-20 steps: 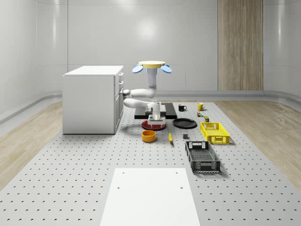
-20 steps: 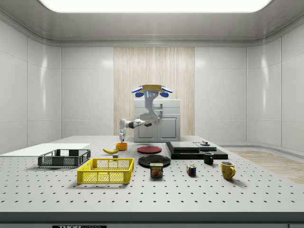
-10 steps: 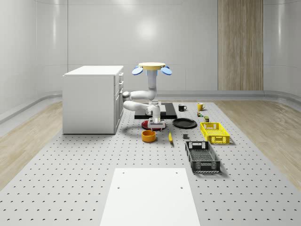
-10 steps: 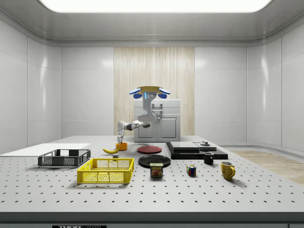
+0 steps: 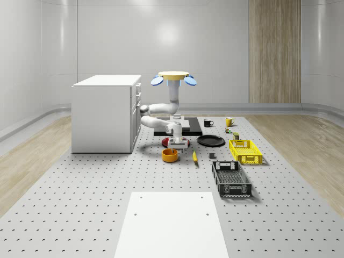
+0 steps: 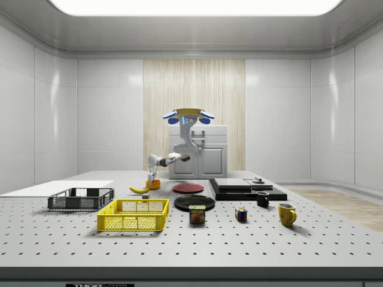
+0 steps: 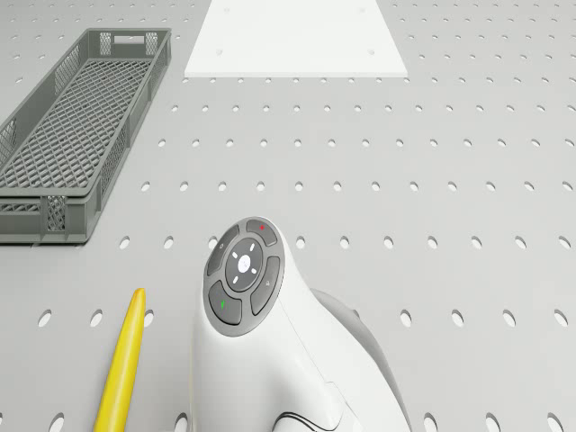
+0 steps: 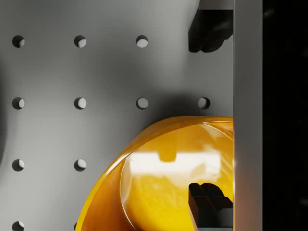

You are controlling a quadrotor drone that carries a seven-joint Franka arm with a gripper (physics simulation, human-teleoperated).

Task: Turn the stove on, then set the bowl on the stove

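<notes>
The white sheet (image 5: 172,220) is lying nearest of all, well in front of the bowl (image 5: 170,155) on the perforated table (image 5: 80,204). The grey crate (image 5: 231,179) is sitting in front of the bowl too, off toward the whole-scene view's right. The banana (image 5: 194,156) is lying just beside the bowl on that same side.

The orange bowl is resting upright on the table, well apart from the stove (image 5: 194,129). The gripper (image 5: 176,143) is hanging directly over the bowl's rim on the banana's side, pointing down. In the wrist view the gripper (image 8: 209,115) is standing spread. One finger (image 8: 207,202) is showing against the bowl's (image 8: 159,192) inside, and the other is showing against the bare table outside it, with the rim running between them. Whether either finger is touching the bowl, I cannot tell. In the side view the gripper (image 6: 151,178) is reaching the top of the bowl (image 6: 155,185).

Just behind the bowl the red plate (image 5: 167,141) is lying flat. The black plate (image 5: 210,141) is lying farther toward the whole-scene view's right. The black stove is sitting beyond the bowl, behind both plates. The drone (image 5: 173,78) is hovering high above and behind the bowl, on the stove's side, with the arm (image 5: 158,109) bending down from it. The white cabinet (image 5: 105,113) is standing behind the bowl, toward the whole-scene view's left.
</notes>
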